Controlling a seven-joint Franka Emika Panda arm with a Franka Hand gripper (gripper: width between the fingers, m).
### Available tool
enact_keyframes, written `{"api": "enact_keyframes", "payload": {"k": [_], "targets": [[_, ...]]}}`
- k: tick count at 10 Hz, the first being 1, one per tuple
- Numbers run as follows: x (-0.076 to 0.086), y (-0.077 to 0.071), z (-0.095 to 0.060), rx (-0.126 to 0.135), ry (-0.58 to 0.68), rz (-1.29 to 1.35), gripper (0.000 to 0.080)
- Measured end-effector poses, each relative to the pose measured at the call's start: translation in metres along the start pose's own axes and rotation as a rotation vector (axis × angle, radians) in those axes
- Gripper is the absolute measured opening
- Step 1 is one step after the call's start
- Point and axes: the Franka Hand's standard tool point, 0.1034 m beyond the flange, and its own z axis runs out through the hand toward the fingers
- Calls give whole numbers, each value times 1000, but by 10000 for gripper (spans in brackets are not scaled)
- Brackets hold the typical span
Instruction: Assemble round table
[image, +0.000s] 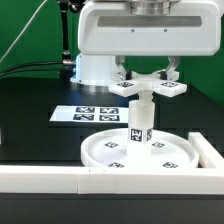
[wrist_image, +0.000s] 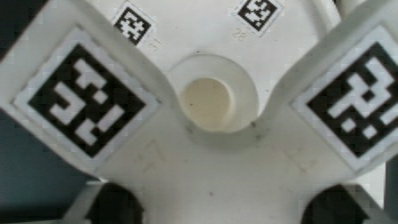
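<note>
The large rimmed round disc (image: 110, 152) lies on the black table. The short cylindrical post (image: 139, 122) stands upright at its middle, with tags on its side. My gripper (image: 147, 78) is shut on the flat cross-shaped piece (image: 128, 87) and holds it level right over the post's top; I cannot tell whether they touch. In the wrist view the cross-shaped piece (wrist_image: 214, 160) fills the picture, with its tagged arms. My gripper (wrist_image: 240, 208) grips its edge, with the dark fingertips (wrist_image: 121, 205) at either side. The post's top shows there.
The marker board (image: 90, 112) lies flat behind the disc toward the exterior view's left. A long white straight-edged wall (image: 60, 180) runs along the front and turns up the exterior view's right side (image: 208, 150), close to the disc. The robot's base (image: 95, 68) stands behind.
</note>
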Motion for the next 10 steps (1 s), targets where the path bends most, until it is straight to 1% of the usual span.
{"api": "enact_keyframes", "payload": {"k": [2,4,5,7,10], "targets": [[-1,0,0,0,2,-1,439],[-14,-6,-4,7,7,-9,439],[-17,-6,-2,7,14,-10,439],[-22,-2,8,3,22,-7,439],[-21,3,9,2,27,-18,440]]}}
